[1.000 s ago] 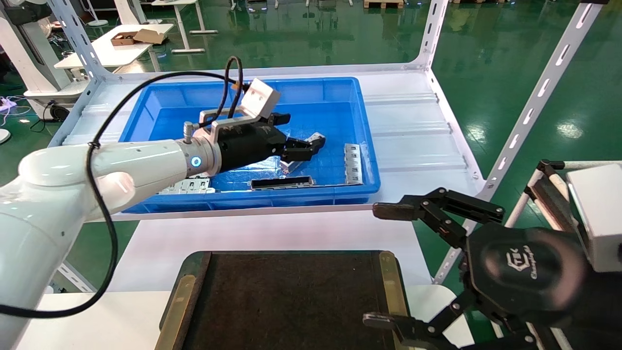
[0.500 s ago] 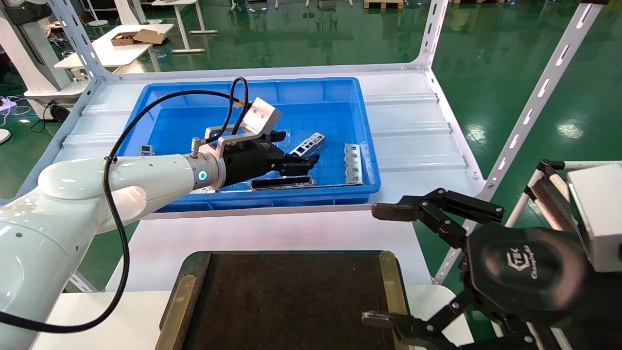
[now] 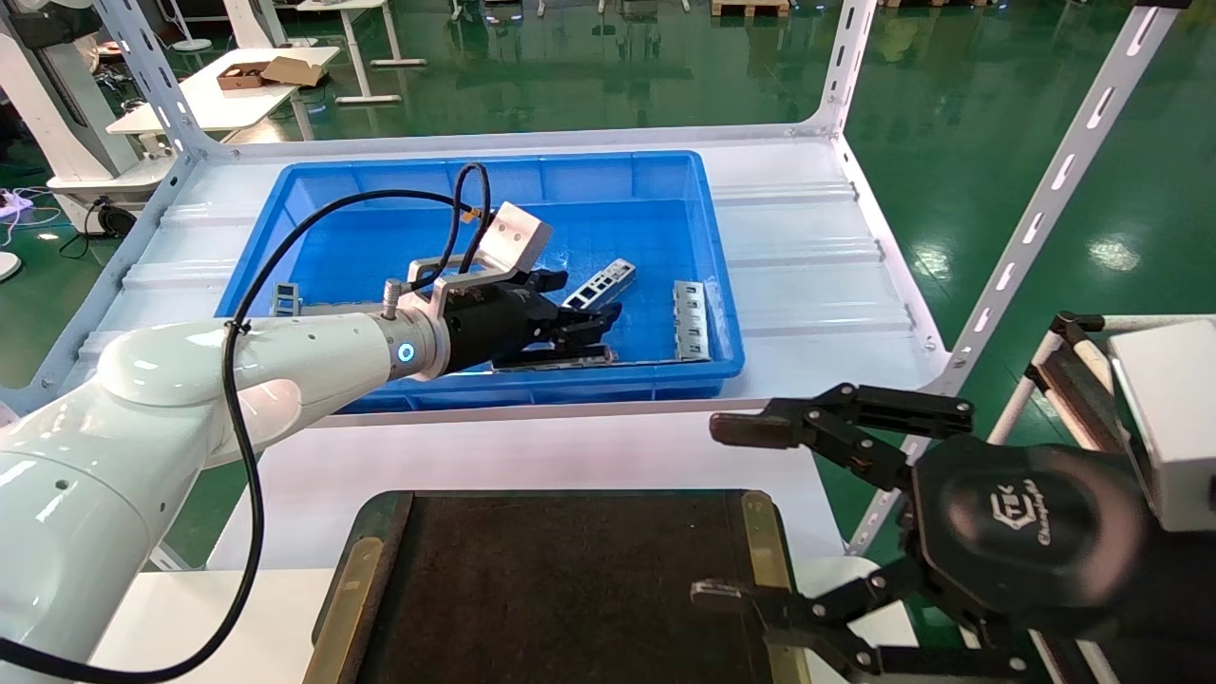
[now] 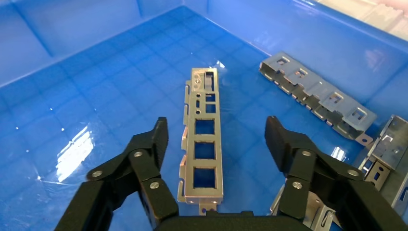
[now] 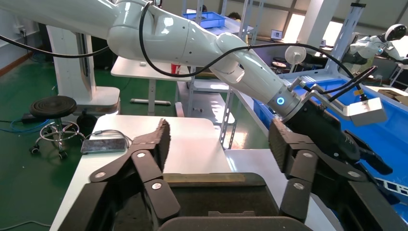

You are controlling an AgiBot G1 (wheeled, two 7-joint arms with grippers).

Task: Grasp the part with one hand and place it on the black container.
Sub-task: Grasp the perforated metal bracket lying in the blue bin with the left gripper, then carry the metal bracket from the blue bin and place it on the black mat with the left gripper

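Note:
The part (image 4: pixel 204 139), a silver-grey bar with square cut-outs, lies flat on the floor of the blue bin (image 3: pixel 313 199); it also shows in the head view (image 3: pixel 600 282). My left gripper (image 4: pixel 216 132) is open, low in the bin, with one finger on each side of the part and not touching it; it shows in the head view (image 3: pixel 594 323) too. The black container (image 3: pixel 560 589) with brass-yellow side strips lies on the near table. My right gripper (image 3: pixel 731 513) is open and empty, hanging over the container's right edge (image 5: pixel 211 180).
More metal pieces lie in the bin: a tabbed grey plate (image 4: pixel 317 96) beyond the part, others at the bin's near right (image 4: pixel 385 154), a dark-faced long bar (image 3: pixel 560 359) and a plate (image 3: pixel 691 320) by the right wall. White shelf posts (image 3: pixel 1035 209) stand right.
My left gripper has lowered, settling with open fingers over the part. My right gripper has closed slightly.

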